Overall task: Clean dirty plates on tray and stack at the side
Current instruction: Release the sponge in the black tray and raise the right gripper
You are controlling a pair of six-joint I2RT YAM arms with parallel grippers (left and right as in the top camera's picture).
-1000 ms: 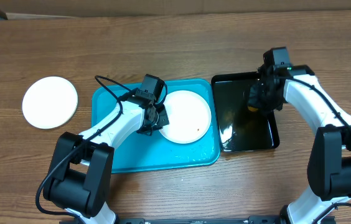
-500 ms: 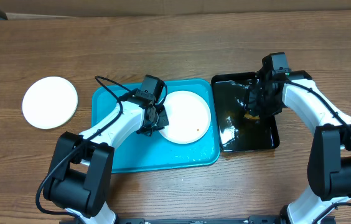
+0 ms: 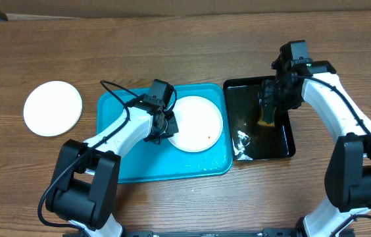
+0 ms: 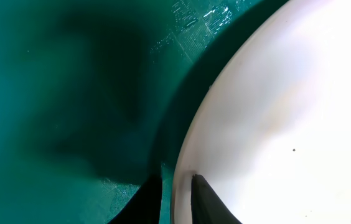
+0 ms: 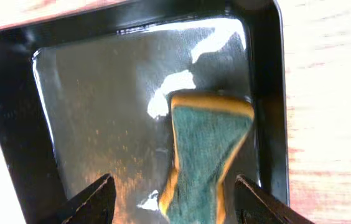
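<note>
A white plate with a small dark speck lies on the turquoise tray. My left gripper is at its left rim. In the left wrist view the jaws stand slightly open astride that rim. One finger rests on the plate, and the other is over the tray with a sliver of tray showing beside the rim. Another white plate lies on the table at far left. My right gripper hangs open over a green and yellow sponge, without touching it.
The sponge lies in a glossy black tray holding water and foam, right of the turquoise tray. In the right wrist view the black tray fills the frame, with bare wood table to its right.
My right gripper opened and let go of the sponge, which now lies in the black tray, and the hand drew back a little. The left jaws parted slightly at the plate rim.
</note>
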